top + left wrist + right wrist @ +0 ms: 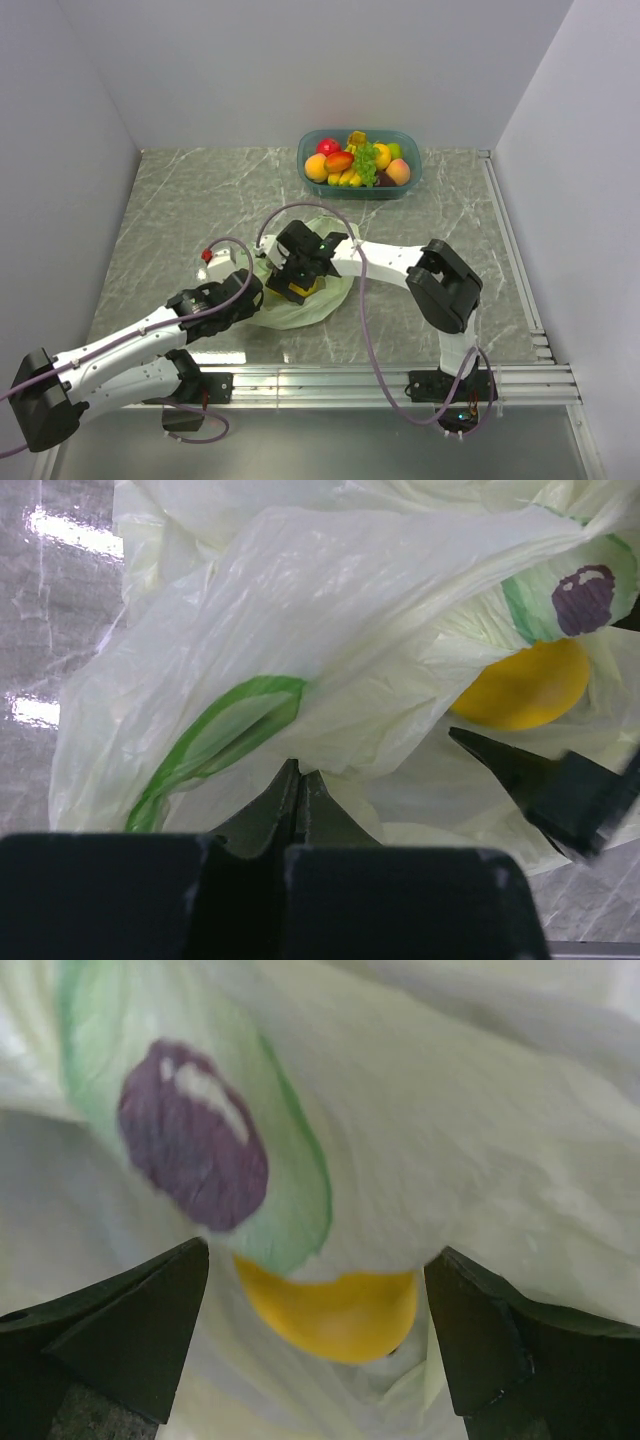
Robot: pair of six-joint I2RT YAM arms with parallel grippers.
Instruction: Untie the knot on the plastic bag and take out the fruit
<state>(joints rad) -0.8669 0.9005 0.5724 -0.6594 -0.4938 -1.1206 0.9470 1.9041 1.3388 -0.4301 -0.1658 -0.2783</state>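
The pale green plastic bag (pixel 300 312) lies crumpled at the table's middle, its mouth open towards me; no knot shows. My left gripper (pixel 256 290) is at its left edge and, in the left wrist view, is shut (pixel 297 772) on a fold of the bag (pixel 300 630). My right gripper (pixel 300 278) reaches into the bag from the right. In the right wrist view it is open (pixel 320 1260), with one finger on each side of a yellow fruit (pixel 335 1312) half covered by the bag's printed film (pixel 450 1130). The yellow fruit (pixel 520 685) also shows in the left wrist view, beside a right finger (pixel 545 780).
A teal bowl (pixel 408 182) stands at the back, right of centre, holding several toy fruits (pixel 350 165). White walls enclose the marble table on three sides. A metal rail (pixel 400 378) runs along the near edge.
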